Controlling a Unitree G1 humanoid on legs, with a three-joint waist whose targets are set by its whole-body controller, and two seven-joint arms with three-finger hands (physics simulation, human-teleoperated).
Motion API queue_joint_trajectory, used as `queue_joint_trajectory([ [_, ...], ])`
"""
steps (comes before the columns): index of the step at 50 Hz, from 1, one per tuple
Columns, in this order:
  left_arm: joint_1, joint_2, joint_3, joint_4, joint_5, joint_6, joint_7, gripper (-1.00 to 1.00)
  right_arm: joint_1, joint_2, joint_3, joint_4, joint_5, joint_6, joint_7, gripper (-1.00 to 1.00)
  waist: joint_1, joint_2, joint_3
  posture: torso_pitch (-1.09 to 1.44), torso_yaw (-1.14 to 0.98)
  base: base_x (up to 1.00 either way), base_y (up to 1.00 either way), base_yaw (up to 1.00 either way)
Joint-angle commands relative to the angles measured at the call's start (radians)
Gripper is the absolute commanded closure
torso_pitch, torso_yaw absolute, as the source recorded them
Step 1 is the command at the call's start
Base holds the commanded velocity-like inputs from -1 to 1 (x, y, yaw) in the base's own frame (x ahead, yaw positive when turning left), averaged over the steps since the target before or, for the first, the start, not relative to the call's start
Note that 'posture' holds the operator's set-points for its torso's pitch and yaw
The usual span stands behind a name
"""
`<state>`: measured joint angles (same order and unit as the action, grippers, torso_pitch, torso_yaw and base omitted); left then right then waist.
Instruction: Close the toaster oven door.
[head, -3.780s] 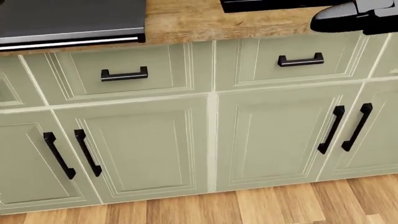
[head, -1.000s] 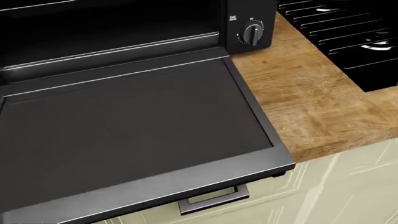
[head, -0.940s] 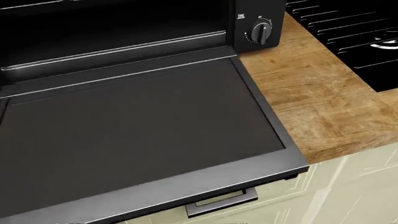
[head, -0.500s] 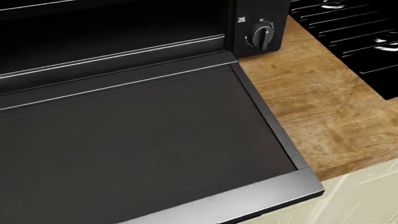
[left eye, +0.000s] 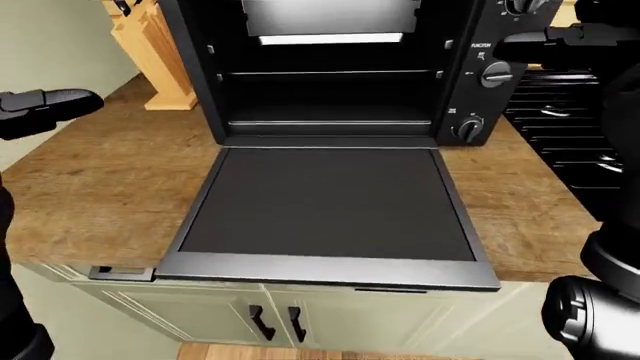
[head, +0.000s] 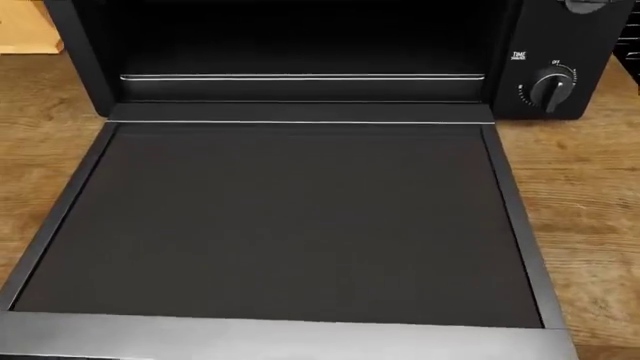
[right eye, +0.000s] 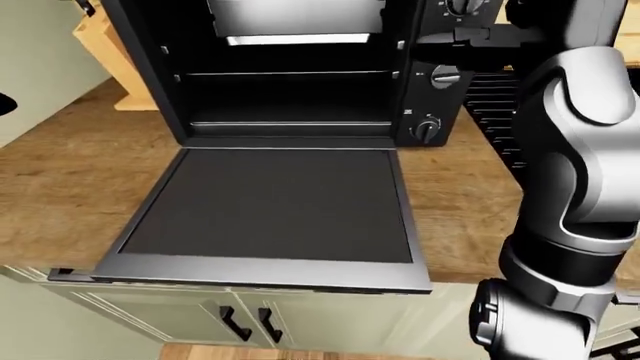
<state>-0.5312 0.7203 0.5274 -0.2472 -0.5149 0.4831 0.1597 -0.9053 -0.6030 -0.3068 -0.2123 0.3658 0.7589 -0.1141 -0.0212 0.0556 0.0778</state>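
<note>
The black toaster oven (left eye: 330, 67) stands on the wooden counter (left eye: 90, 195). Its door (left eye: 325, 202) is open and lies flat, with its free edge (head: 280, 337) overhanging the counter edge. The dark cavity and rack show above the hinge. The control knobs (head: 548, 84) sit on the right panel. My left hand (left eye: 90, 101) hovers at the left edge of the left-eye view, fingers stretched out, well apart from the door. My right hand (right eye: 440, 36) is raised beside the knob panel, fingers extended, holding nothing.
A wooden knife block (left eye: 150, 52) stands left of the oven. A black stove top (left eye: 565, 127) lies to the right. Pale green cabinet doors with black handles (left eye: 280, 322) are below the counter. My right arm (right eye: 570, 165) fills the right side of the right-eye view.
The head camera has swung from the cabinet fronts up onto the oven, then left, so the open door now fills the head view squarely. The door itself has not moved.
</note>
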Motion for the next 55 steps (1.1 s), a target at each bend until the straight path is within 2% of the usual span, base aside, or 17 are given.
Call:
queue_joint_trajectory([
  [1, -0.016, 0.017, 0.015, -0.014, 0.002, -0.021, -0.002, -1.00, -0.030, -0.010, -0.013, -0.034, 0.000, -0.023, -0.009, -1.00, -0.003, 0.023, -0.036, 0.00, 0.00, 0.00, 0.00, 0.00],
  [2, -0.016, 0.017, 0.015, -0.014, 0.002, -0.021, -0.002, -1.00, -0.030, -0.011, -0.014, -0.035, 0.001, -0.022, -0.011, -1.00, 0.006, -0.008, -0.015, 0.00, 0.00, 0.00, 0.00, 0.00],
  [7, -0.018, 0.019, 0.012, -0.003, 0.022, -0.027, 0.008, -1.00, -0.029, -0.019, -0.021, -0.036, 0.017, -0.027, -0.025, -1.00, 0.018, -0.028, -0.026, 0.00, 0.00, 0.00, 0.00, 0.00],
  [14, -0.008, 0.023, 0.023, -0.011, 0.034, -0.019, -0.010, -1.00, -0.024, -0.041, -0.009, -0.040, -0.021, -0.053, -0.022, -1.00, 0.025, -0.036, -0.034, 0.00, 0.00, 0.00, 0.00, 0.00],
  [16, -0.008, 0.023, 0.031, -0.004, 0.029, -0.017, -0.008, -1.00, -0.044, -0.026, -0.039, -0.051, 0.017, -0.013, -0.040, -1.00, 0.026, -0.037, -0.036, 0.00, 0.00, 0.00, 0.00, 0.00],
  [17, -0.006, 0.024, 0.032, -0.004, 0.026, -0.018, -0.008, -1.00, -0.038, -0.042, -0.026, -0.051, 0.000, -0.039, -0.037, -1.00, 0.026, -0.036, -0.037, 0.00, 0.00, 0.00, 0.00, 0.00],
  [20, -0.003, 0.028, 0.036, -0.009, 0.018, -0.016, -0.006, -1.00, -0.036, -0.052, -0.034, -0.075, 0.021, -0.026, -0.049, -1.00, 0.026, -0.036, -0.038, 0.00, 0.00, 0.00, 0.00, 0.00],
  [24, 0.005, 0.032, 0.044, -0.022, 0.004, -0.009, 0.000, -1.00, -0.010, -0.072, -0.024, -0.116, -0.007, -0.027, -0.024, -1.00, 0.027, -0.038, -0.038, 0.00, 0.00, 0.00, 0.00, 0.00],
  [29, 0.011, 0.045, 0.057, -0.023, -0.011, -0.003, 0.003, -1.00, 0.023, -0.080, -0.037, -0.143, -0.021, -0.019, 0.021, -1.00, 0.024, -0.039, -0.039, 0.00, 0.00, 0.00, 0.00, 0.00],
  [41, 0.010, 0.059, 0.060, -0.025, -0.037, 0.005, 0.014, -1.00, 0.113, -0.145, -0.100, -0.263, -0.043, 0.055, 0.134, -1.00, 0.023, -0.043, -0.036, 0.00, 0.00, 0.00, 0.00, 0.00],
  [55, 0.014, 0.064, 0.063, -0.027, -0.039, 0.006, 0.015, -1.00, 0.259, -0.155, -0.174, -0.365, -0.063, 0.051, 0.195, -1.00, 0.021, -0.049, -0.029, 0.00, 0.00, 0.00, 0.00, 0.00],
])
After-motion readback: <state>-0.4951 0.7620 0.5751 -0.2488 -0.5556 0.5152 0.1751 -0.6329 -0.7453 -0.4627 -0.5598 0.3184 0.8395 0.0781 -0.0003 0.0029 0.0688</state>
